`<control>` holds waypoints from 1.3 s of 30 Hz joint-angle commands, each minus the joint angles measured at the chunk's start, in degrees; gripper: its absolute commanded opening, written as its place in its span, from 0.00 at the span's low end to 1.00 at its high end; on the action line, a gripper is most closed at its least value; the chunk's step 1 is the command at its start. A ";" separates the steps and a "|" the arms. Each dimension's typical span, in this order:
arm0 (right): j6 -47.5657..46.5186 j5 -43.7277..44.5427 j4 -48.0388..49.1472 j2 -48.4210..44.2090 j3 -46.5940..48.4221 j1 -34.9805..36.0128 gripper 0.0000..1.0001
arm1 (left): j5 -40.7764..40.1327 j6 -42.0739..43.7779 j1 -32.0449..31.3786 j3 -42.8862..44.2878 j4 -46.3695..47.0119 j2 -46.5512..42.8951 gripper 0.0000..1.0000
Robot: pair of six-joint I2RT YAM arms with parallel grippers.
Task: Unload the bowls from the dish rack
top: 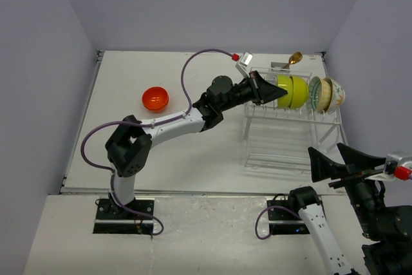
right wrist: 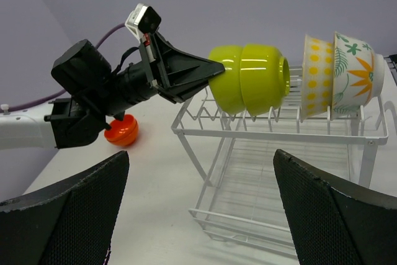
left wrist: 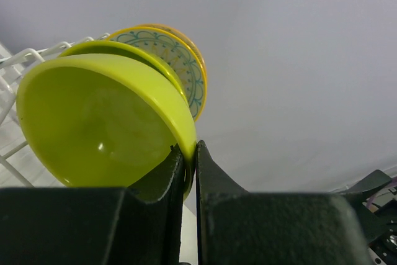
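On the upper tier of the white wire dish rack (right wrist: pixel 248 134) stood, on edge, a near lime-green bowl (right wrist: pixel 226 82), a second lime-green bowl (right wrist: pixel 263 77) against it, a cream yellow-dotted bowl (right wrist: pixel 317 76) and a cream floral bowl (right wrist: pixel 356 72). The black left gripper (right wrist: pixel 217 67) had its jaws closed at the near lime-green bowl's rim; a small orange-red bowl (right wrist: pixel 121 132) sat on the white tabletop (right wrist: pixel 149 203) behind it. The right gripper (right wrist: pixel 200 153) held its jaws wide apart.

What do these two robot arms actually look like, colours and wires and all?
The left arm and right arm are alike: white tubular links between chunky black joints, on black base plates. Purple cables loop beside them. Each ends in broad, black, wedge-shaped fingers, the right pair's inner faces finely textured, with a small white box capped red at the wrist.
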 commanded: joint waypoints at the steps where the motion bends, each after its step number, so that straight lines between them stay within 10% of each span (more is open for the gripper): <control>1: -0.95 -0.25 0.65 0.12 0.51 0.34 0.99 | -0.71 -0.63 1.23 -1.73 10.03 -4.20 0.00; 24: -0.95 -1.29 0.83 0.91 0.68 0.52 0.99 | -7.21 12.98 1.31 -2.97 3.91 -13.07 0.00; 32: -1.21 -1.13 0.56 0.21 0.68 0.78 0.99 | -38.55 33.29 2.89 23.27 -53.76 -8.09 0.00; 39: -0.42 -2.36 1.53 0.91 -0.37 0.78 0.99 | -33.77 39.08 10.62 29.37 -74.14 1.59 0.00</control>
